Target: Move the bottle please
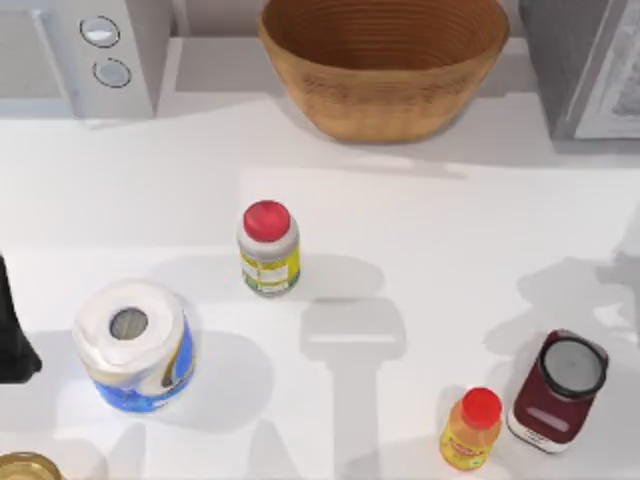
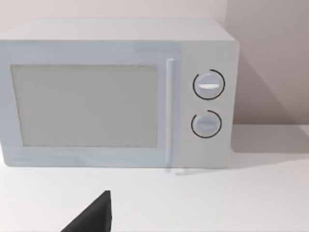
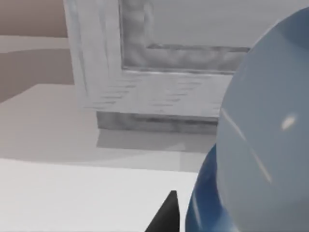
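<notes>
The wicker basket (image 1: 384, 62) at the table's (image 1: 450, 230) far edge stood empty, while the bottle (image 3: 260, 145) loomed close against the right wrist camera, cut off, and I cannot tell how either arm's jaws stood.

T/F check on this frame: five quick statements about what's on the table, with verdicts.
1. The woven brown basket sits at the back of the table. True.
2. The squat white jar with red lid lies on its side. False: it stands upright.
3. The blue-wrapped paper towel roll is on the table's left side. True.
4. The small orange bottle with red cap stands left of the roll. False: it is far right, beside the dark red jar.
5. The clear-bluish plastic bottle looms close in the right wrist view. True.
</notes>
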`<state>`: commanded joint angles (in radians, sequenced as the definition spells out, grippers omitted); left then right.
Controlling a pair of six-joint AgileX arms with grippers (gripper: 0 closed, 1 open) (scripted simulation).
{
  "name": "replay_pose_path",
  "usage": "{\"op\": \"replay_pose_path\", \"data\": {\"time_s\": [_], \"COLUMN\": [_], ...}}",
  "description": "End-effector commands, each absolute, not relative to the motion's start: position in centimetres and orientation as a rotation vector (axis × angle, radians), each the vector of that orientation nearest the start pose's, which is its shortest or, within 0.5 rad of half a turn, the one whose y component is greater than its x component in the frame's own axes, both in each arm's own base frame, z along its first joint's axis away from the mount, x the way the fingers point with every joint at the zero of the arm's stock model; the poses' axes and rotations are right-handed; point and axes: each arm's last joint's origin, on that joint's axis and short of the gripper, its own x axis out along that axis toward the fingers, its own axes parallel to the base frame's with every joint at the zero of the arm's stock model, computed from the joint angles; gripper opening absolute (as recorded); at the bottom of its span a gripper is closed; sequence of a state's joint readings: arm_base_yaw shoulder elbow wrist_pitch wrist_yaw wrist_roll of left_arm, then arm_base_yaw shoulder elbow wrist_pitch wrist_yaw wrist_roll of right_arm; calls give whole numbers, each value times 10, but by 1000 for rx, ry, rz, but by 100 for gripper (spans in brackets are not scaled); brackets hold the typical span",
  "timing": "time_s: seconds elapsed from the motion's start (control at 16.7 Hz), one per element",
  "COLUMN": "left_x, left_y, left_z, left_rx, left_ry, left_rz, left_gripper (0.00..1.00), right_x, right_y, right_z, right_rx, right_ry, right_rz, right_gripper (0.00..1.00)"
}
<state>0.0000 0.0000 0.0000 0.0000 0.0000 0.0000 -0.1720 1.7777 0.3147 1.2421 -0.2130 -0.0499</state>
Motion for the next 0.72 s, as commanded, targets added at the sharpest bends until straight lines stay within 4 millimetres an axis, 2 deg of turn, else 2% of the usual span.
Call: {"op": "replay_pose_path", "data": {"time_s": [0.24,0.48,0.72], "left_x": [106,106,106], "left_y": [-1,-1,-1], "left_z": [160,160,160], "left_rx": [0,0,0], "left_ry": [0,0,0], "left_rz": [0,0,0], "left_gripper": [100,100,100], "right_x": [276,292,296], "right_y": [-32,-47,-58], "right_z": [87,72,64], "right_rx": [-35,-10,10], "right_ry": [208,199,204], "right_rz": [94,9,-43], "right_gripper": [0,0,0]}}
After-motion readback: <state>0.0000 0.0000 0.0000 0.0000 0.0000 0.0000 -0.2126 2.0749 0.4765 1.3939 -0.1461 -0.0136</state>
